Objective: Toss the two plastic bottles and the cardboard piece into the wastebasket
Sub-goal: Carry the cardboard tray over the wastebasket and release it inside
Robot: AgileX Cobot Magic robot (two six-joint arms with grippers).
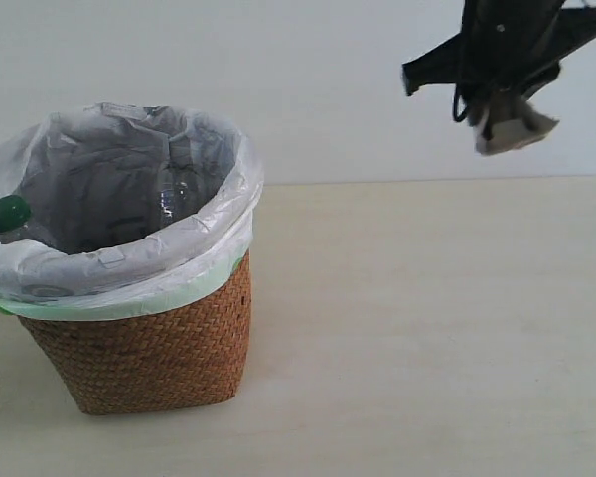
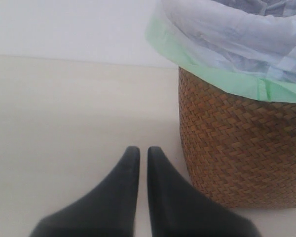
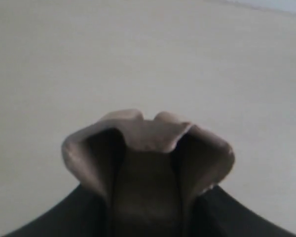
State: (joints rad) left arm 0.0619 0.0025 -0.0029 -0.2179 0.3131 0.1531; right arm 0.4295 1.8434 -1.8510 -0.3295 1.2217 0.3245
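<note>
The wicker wastebasket [image 1: 149, 358] with its white bag stands at the left. Inside it lie the green-capped bottle [image 1: 8, 215] against the near-left rim and a second clear bottle [image 1: 174, 199] deeper in; its cap and label are hidden. High at the right, my right gripper [image 1: 507, 119] is shut on the grey-brown cardboard piece [image 1: 515, 127], well clear of the table and right of the basket. In the right wrist view the cardboard piece [image 3: 148, 148] fills the space between the fingers. My left gripper [image 2: 139, 150] is shut and empty, well above the table beside the wastebasket [image 2: 241, 148].
The pale tabletop [image 1: 427, 328] stretches to the right of the basket, with a plain white wall behind. The bag's green edge [image 2: 212, 74] hangs over the basket rim.
</note>
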